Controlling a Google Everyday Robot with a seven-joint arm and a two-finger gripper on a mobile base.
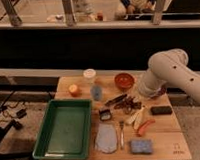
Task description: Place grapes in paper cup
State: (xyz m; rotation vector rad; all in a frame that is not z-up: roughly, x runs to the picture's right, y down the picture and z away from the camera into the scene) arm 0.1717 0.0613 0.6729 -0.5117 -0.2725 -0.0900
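One dark bunch of grapes [125, 104] hangs over the middle of the wooden table [169, 141], just under the tip of the white robot arm [168, 74] that reaches in from the right. Its gripper [131, 101] is right at the bunch and has a hold on the fruit. Well apart, toward the table's back edge, stands the white paper cup [89, 75], with a blue-grey tumbler [96, 91] just in front of it and an orange fruit [74, 89] to its left. Behind the grapes sits a red bowl [124, 81]. Below them on the near side lie a pale yellow banana [136, 116] and an orange carrot [145, 126], with a black block [161, 110] to the right. A large green tray [51, 146] fills the table's left side, next to a grey-blue cloth [106, 138], a fork [121, 134] and a blue sponge [140, 147].
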